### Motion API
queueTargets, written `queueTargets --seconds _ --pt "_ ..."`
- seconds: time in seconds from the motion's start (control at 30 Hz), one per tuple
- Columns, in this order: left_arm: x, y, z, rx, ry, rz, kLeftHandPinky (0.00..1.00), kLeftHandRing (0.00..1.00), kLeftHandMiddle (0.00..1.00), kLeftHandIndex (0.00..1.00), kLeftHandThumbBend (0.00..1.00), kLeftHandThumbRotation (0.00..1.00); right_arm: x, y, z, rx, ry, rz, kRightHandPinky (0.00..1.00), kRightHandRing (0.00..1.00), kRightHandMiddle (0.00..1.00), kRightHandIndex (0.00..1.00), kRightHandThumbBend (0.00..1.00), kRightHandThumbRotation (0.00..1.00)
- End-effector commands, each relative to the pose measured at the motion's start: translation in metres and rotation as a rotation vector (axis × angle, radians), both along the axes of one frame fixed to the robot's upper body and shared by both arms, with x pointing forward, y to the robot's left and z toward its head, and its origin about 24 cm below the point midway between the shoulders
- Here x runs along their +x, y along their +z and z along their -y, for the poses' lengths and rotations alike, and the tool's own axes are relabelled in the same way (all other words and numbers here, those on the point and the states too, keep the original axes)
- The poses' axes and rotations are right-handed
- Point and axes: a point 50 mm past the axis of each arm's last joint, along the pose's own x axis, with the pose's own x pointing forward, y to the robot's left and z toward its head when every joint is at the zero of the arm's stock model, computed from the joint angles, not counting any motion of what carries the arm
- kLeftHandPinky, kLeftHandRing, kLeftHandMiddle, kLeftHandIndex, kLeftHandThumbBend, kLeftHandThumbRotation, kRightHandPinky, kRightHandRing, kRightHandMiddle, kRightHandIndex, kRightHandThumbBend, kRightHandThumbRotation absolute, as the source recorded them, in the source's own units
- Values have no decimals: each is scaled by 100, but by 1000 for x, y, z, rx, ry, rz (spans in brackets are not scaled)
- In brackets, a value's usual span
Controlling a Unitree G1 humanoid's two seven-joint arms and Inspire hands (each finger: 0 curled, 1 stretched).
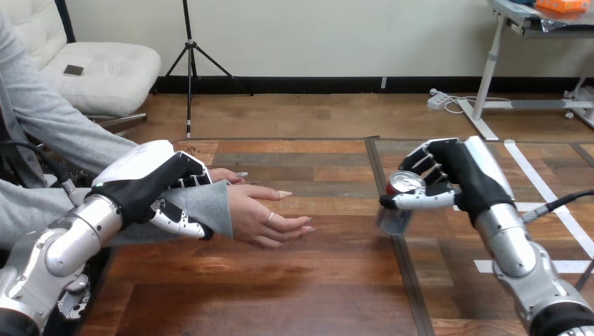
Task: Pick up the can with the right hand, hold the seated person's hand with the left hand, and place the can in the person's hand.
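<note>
A silver can [398, 205] with a red top rim is lifted just above the table at the centre right. My right hand [457, 175] is shut on it, fingers behind it and thumb across its front. At the left, the person's hand [270, 215] reaches over the table, palm turned away from me and fingers pointing right toward the can. My left hand [150, 183] is curled round the person's wrist over the grey sleeve [203, 205], fingers on top and thumb below. A gap of bare table separates the can from the person's fingertips.
The wooden table [280, 287] has a dark seam [403, 280] running front to back under the can. White tape strips [553, 210] cross the table at the right. The person's other hand [228, 174] rests behind the held wrist.
</note>
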Motion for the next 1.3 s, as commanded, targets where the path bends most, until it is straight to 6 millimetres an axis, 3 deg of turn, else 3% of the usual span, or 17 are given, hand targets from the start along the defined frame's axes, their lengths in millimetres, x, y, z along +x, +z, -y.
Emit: queueTargets --seconds 0.0,1.27 --pt "20 48 43 -137 -117 224 32 37 43 46 62 0 34 69 -32 27 91 255 36 38 41 43 81 0" --pt "23 46 63 -210 -150 228 30 35 41 45 60 0 37 71 -74 82 172 273 32 35 40 42 80 0"
